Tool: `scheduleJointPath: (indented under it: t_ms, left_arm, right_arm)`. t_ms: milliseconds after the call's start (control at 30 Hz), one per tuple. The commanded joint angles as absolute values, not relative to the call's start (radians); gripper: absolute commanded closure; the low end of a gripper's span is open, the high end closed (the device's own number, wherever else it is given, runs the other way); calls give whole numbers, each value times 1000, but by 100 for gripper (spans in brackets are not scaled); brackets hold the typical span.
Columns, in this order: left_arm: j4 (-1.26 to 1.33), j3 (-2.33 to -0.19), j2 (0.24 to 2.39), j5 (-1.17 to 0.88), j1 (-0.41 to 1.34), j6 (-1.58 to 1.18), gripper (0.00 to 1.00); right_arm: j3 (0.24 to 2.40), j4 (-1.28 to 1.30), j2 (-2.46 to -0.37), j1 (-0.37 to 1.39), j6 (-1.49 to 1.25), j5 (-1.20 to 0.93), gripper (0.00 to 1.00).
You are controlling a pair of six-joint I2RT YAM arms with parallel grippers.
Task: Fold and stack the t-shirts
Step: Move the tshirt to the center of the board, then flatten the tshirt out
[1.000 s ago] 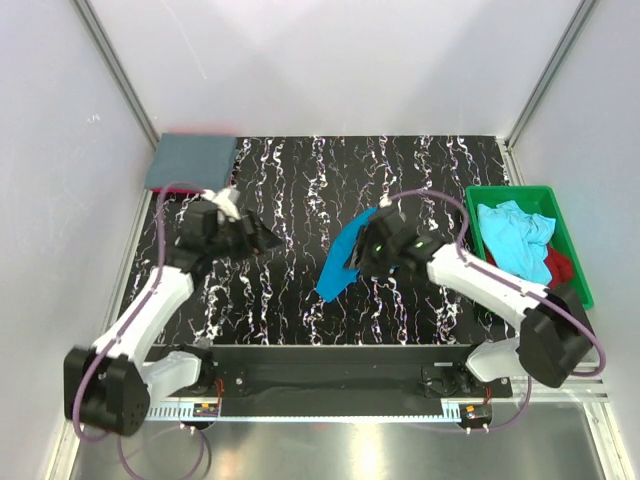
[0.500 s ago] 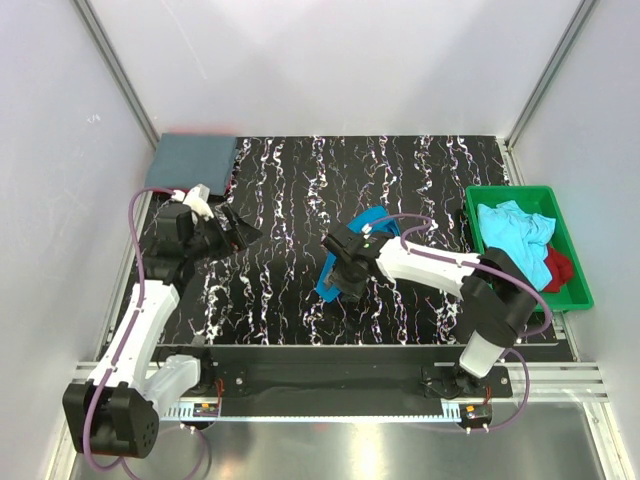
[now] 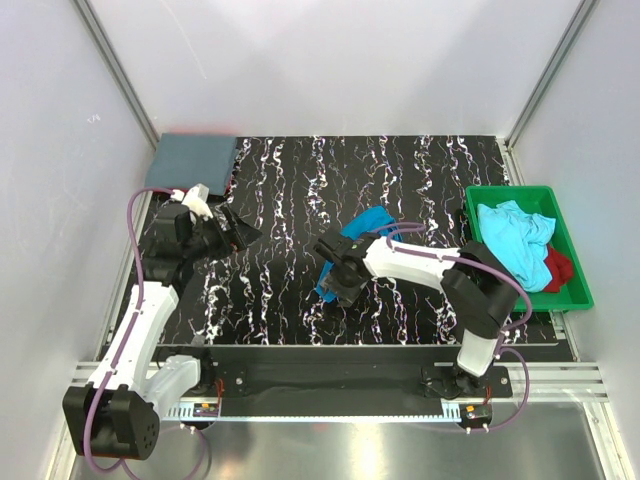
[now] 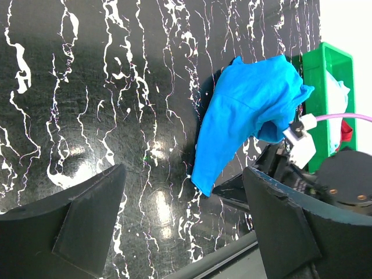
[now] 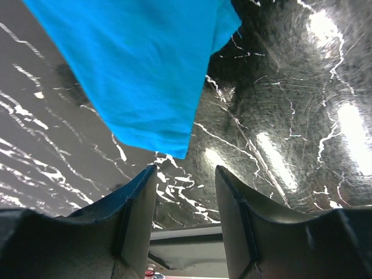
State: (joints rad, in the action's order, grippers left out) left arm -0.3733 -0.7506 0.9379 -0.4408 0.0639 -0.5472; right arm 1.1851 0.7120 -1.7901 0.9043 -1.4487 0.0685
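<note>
A bright turquoise t-shirt [image 3: 362,228] lies crumpled on the black marbled table [image 3: 400,170], a little right of centre. My right gripper [image 3: 338,285] hovers over the shirt's near left end, half open and closing. In the right wrist view the shirt's corner [image 5: 177,148] hangs just ahead of the gripper [image 5: 186,174], with nothing between the jaws. My left gripper [image 3: 245,232] is wide open and empty at the left, pointing toward the turquoise t-shirt [image 4: 244,110] from a distance. A slate grey-blue t-shirt [image 3: 190,160] lies folded at the back left corner.
A green tray [image 3: 577,262] at the right edge holds a light aqua t-shirt [image 3: 515,235] and a red one [image 3: 560,268]. White walls and metal posts enclose the table. A black rail runs along the near edge.
My right gripper has swung left and toward the near edge, from the shirt's middle to its near left corner. The left arm pulled back slightly to the left.
</note>
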Motion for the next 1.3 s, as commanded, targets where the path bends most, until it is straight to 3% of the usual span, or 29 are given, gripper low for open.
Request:
scheduleJointPath:
  t_ms: [0, 367, 400, 500, 533, 567, 733, 900, 1067, 1267]
  left_arm:
    - [-351, -749, 939, -462, 58, -532, 12]
    - [-348, -733, 931, -445, 58, -537, 12]
    - [-348, -733, 931, -445, 58, -535, 12]
    - [-348, -729, 930, -440, 58, -532, 12]
    - [-348, -727, 928, -440, 58, -528, 12]
    - [-348, -726, 928, -440, 58, -525, 12]
    - [-348, -729, 902, -446, 58, -505, 11]
    - [-353, -732, 890, -459, 58, -479, 11]
    - [-350, -726, 916, -486, 64, -468, 14]
    - [-325, -762, 997, -374, 230, -494, 16]
  right_arm:
    - [1204, 713, -1813, 923, -1506, 104, 48]
    - [1187, 663, -1862, 922, -1490, 153, 54]
    - [1183, 661, -1862, 922, -1489, 159, 65]
    - [1164, 655, -1859, 922, -1486, 186, 83]
    - [1163, 655, -1859, 922, -1485, 195, 96]
    - [1163, 653, -1859, 922, -1477, 201, 100]
    - [1177, 655, -1829, 920, -1421, 261, 100]
    - [1226, 672, -1640, 897, -1240, 359, 100]
    - [1337, 745, -1439, 748, -1065, 379, 100]
    - [1506, 834, -1374, 565, -882, 406, 100]
